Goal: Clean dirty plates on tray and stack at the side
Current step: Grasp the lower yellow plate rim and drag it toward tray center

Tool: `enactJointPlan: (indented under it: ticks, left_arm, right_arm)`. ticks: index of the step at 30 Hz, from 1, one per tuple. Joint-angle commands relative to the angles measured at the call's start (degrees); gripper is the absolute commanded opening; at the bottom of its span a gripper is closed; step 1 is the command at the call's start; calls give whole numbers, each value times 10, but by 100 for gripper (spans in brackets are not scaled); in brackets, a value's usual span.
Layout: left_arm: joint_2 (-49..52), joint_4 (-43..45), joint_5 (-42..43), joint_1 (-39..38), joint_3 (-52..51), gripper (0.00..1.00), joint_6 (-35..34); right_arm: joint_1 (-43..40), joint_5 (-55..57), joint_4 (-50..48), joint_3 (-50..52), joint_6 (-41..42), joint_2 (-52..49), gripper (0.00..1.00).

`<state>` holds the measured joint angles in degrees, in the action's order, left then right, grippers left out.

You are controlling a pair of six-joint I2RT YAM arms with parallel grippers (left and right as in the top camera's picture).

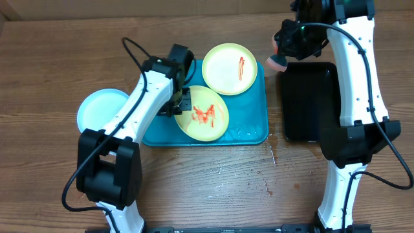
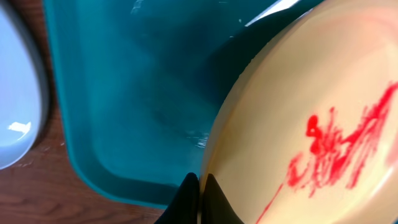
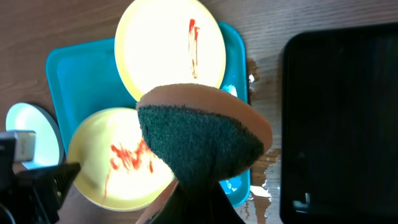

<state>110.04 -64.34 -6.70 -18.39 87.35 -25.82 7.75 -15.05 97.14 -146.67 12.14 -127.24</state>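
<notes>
Plates: two yellow-green on the tray, one pale blue beside.

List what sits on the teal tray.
Two yellow-green plates smeared red: the front plate, and the back plate overhanging the far rim. The left arm covers part of the tray overhead, so that patch is hidden.

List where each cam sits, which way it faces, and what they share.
Overhead: fixed above the table, looking straight down on teal tray, black tray, left arm, right arm.
Left wrist: low over the tray's corner, facing down; left tool pinches the rim of the scribble-smeared plate.
Right wrist: high above the tray, facing down; right tool holds a sponge.
Shared: both wrist views show that plate and the pale blue plate.
</notes>
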Motion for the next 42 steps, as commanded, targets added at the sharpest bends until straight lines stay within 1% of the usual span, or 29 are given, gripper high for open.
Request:
enactJointPlan:
  ticks: [1, 5, 11, 13, 15, 18, 19, 21, 24, 26, 28, 30, 32, 36, 37, 40, 42]
  left_arm:
    - [-4, 4, -44, 8, -35, 4, -61]
    - [-4, 34, -44, 11, -93, 4, -91]
    - [-3, 57, -37, 11, -155, 4, -91]
    - [-3, 58, -36, 11, -156, 11, -85]
    - [-3, 71, -26, 11, -156, 20, -59]
    - [-3, 110, -11, 11, -156, 27, 2]
    - [-3, 122, -10, 11, -156, 32, 15]
    - [-3, 151, -9, 11, -156, 35, 51]
    - [-3, 179, -9, 11, -156, 43, 93]
    - [-3, 189, -9, 11, -156, 46, 118]
    - [-1, 197, -9, 11, -156, 47, 145]
    - [4, 204, -9, 12, -156, 48, 152]
    - [13, 211, -5, 12, -156, 46, 151]
    - [42, 220, 29, 12, -156, 37, 145]
    - [50, 220, 33, 12, -156, 33, 138]
    - [69, 219, 33, 13, -156, 4, 117]
    - [71, 217, 33, 19, -156, 4, 108]
  right_arm:
    - [6, -4, -2, 5, -2, 2, 4]
    - [6, -4, -1, 5, -3, 2, 4]
    - [6, -4, -2, 5, -3, 2, 4]
    - [6, -4, -2, 5, -3, 2, 4]
    - [6, -4, -2, 5, -3, 2, 4]
    - [6, -4, -1, 5, -3, 2, 4]
    - [6, -4, -1, 5, -3, 2, 4]
    - [6, -4, -1, 5, -3, 2, 4]
    - [6, -4, -1, 5, -5, 2, 4]
    - [6, -4, -1, 5, -5, 2, 4]
    - [6, -4, -1, 5, -7, 2, 4]
    - [6, -4, -1, 5, -7, 2, 4]
    - [6, -4, -1, 5, -7, 2, 4]
    - [6, -4, -1, 5, -7, 2, 4]
    - [6, -4, -1, 5, -7, 2, 4]
    - [6, -4, -1, 5, -7, 2, 4]
    - [6, -4, -1, 5, -7, 2, 4]
